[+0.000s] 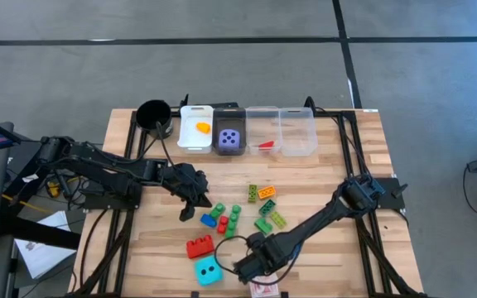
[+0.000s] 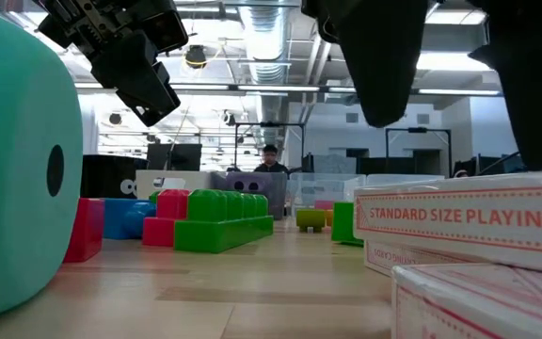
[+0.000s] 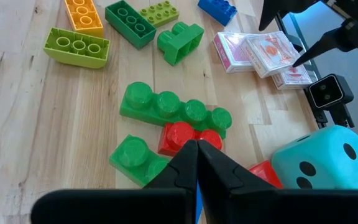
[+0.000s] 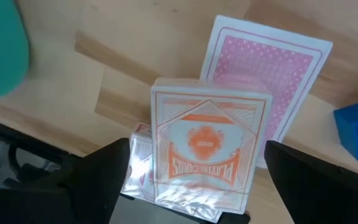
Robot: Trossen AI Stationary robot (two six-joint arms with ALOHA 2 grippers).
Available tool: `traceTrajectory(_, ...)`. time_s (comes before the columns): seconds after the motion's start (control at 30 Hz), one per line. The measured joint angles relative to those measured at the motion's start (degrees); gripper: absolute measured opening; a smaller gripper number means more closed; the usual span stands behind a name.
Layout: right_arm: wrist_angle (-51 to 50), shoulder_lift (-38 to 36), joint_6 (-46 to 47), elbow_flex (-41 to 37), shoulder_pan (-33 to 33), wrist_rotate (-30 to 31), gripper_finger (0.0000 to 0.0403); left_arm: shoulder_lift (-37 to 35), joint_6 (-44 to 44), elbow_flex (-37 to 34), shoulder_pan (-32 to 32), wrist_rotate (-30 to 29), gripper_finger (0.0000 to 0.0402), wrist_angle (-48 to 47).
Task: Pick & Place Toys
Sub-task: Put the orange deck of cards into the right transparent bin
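Note:
Three red-white card packs (image 4: pixel 207 155) lie stacked flat at the table's near edge, the orange-printed one on top and a pink-backed one (image 4: pixel 266 74) under it. My right gripper (image 4: pixel 197 146) hangs open just above them, pointing down, a finger on either side of the top pack and clear of it (image 2: pixel 454 113). The cyan die (image 1: pixel 208 269) sits left of the cards. My left gripper (image 3: pixel 197 152) is shut and empty, raised over a red brick (image 3: pixel 185 137) and green bricks (image 3: pixel 173 109) at mid-table (image 1: pixel 197 199).
At the far edge stand a black cup (image 1: pixel 154 116), a white bin (image 1: pixel 195 139), a dark bin holding the purple die (image 1: pixel 230 138) and two clear bins (image 1: pixel 298 131). Green, yellow and orange bricks (image 1: pixel 263 194) lie loose mid-table. A red brick (image 1: pixel 199 246) lies beside the cyan die.

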Motion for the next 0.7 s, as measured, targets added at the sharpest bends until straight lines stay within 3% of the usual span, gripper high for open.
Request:
traceTrajectory(0.27, 4.14, 0.06, 1.08, -5.11, -0.17, -4.35, 0.0366, 0.02, 0.0, 0.0, 0.0, 0.0, 0.0001, -0.04)
traceTrajectory(0.53, 8.15, 0.06, 1.18, -6.67, -0.62, -4.69, 0.0364, 0.02, 0.0, 0.0, 0.0, -0.01, 0.0001, -0.02)
traceTrajectory(0.7, 8.2, 0.06, 1.23, -6.67, -1.05, -4.75, 0.033, 0.02, 0.0, 0.0, 0.02, -0.01, 0.0001, -0.02)
